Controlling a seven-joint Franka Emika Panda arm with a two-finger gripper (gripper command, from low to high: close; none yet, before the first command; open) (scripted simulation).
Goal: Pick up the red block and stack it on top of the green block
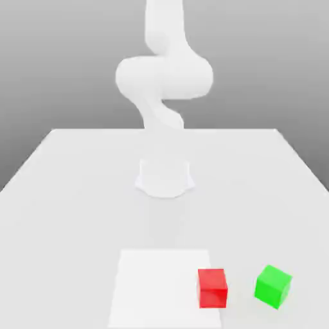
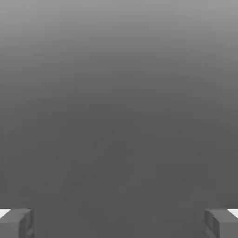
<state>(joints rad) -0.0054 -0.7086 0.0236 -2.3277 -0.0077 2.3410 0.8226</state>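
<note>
Red block: a small bright red cube with plain smooth faces, upright near the front of the table, at the edge of the pale square patch on the exterior view's right; its top and a broad front face are visible.
Green block: a small bright green cube with plain smooth faces, on the table to the exterior view's right of the red block, near it but apart, with a gap of bare surface between them.
Block angles: the red one sits nearly square to the exterior view; the green one is turned so that a vertical edge points forward.
Stacking: the red block is beside the green block, not on it.
Pale patch: a flat, whitish, four-sided area on the front part of the table, slightly brighter than the surface around it.
Table: a broad, smooth, very light grey top, its far edge behind the arm's base.
Arm: a smooth white robot arm, rising from its base well behind the blocks, its upper part reaching the top of the exterior view.
Jaws: the two dark grey jaws stand wide apart in the hand view, with nothing held between them.
Hand view background: plain grey, shading from lighter to darker.
</note>
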